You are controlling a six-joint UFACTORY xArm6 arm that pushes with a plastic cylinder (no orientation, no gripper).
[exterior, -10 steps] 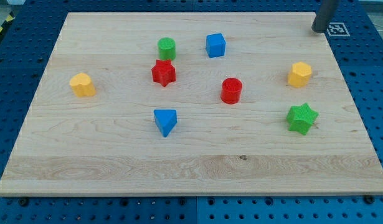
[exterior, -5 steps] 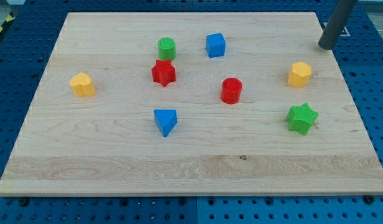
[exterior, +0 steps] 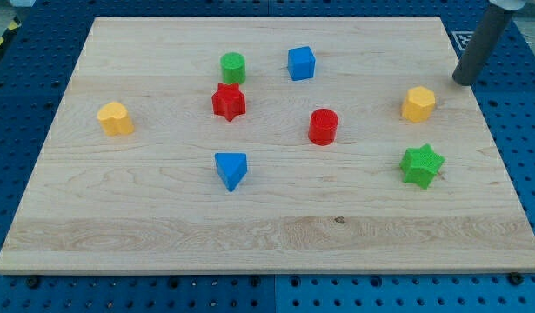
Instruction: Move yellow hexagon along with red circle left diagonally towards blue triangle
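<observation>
The yellow hexagon (exterior: 417, 103) sits at the board's right side. The red circle (exterior: 323, 126) stands left of it, near the middle. The blue triangle (exterior: 231, 169) lies lower left of the red circle. My tip (exterior: 463, 82) is at the board's right edge, up and to the right of the yellow hexagon, a short gap away and not touching it.
A green star (exterior: 422, 165) lies below the yellow hexagon. A red star (exterior: 228, 102), a green cylinder (exterior: 233, 67) and a blue cube (exterior: 301, 63) sit at upper middle. Another yellow block (exterior: 116, 117) is at the left. The wooden board (exterior: 267, 235) rests on a blue pegboard.
My tip has moved down and slightly right along the board's right edge, closer to the yellow hexagon. No block has moved.
</observation>
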